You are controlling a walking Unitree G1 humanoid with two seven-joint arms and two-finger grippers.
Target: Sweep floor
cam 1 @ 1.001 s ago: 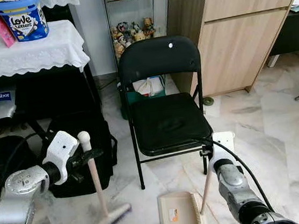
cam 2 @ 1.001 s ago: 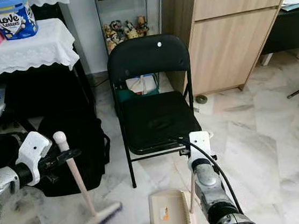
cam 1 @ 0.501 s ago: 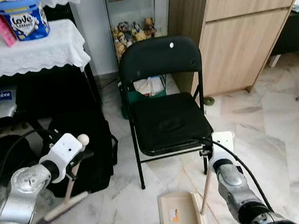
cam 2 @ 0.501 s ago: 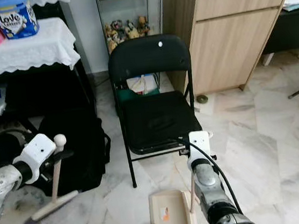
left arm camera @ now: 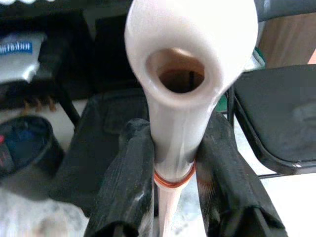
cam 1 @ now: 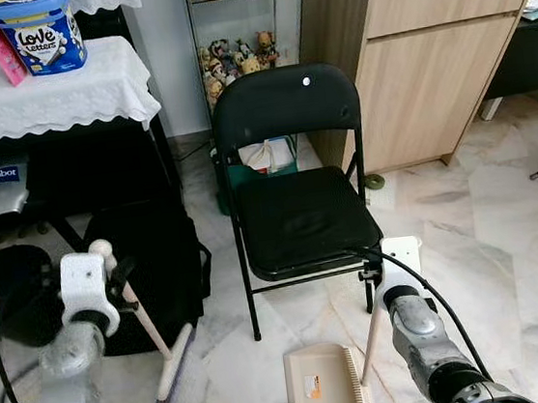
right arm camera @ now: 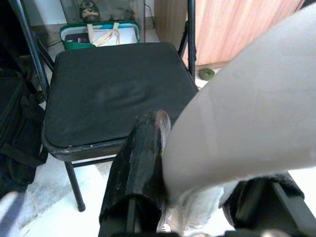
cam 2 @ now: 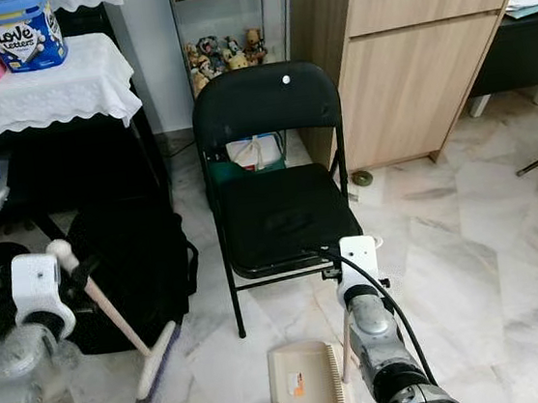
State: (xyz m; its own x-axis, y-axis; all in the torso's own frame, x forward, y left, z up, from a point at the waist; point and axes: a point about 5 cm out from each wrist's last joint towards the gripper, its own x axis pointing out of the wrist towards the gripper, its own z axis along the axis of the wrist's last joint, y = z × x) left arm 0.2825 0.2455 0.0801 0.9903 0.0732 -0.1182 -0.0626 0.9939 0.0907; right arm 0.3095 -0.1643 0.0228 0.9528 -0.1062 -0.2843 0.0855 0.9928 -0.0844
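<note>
left pincer (left arm camera: 173, 163) clamped on broom (cam 1: 153, 333) handle top, head on floor

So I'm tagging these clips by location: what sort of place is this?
Most likely a lived-in home, perhaps a living or dining area: a marble floor, a glass cabinet of figurines, a table with a lace cloth, a folding chair and a wooden sideboard.

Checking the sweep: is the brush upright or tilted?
Tilted. The brush slants from the left tool to bristles on the floor.
</note>
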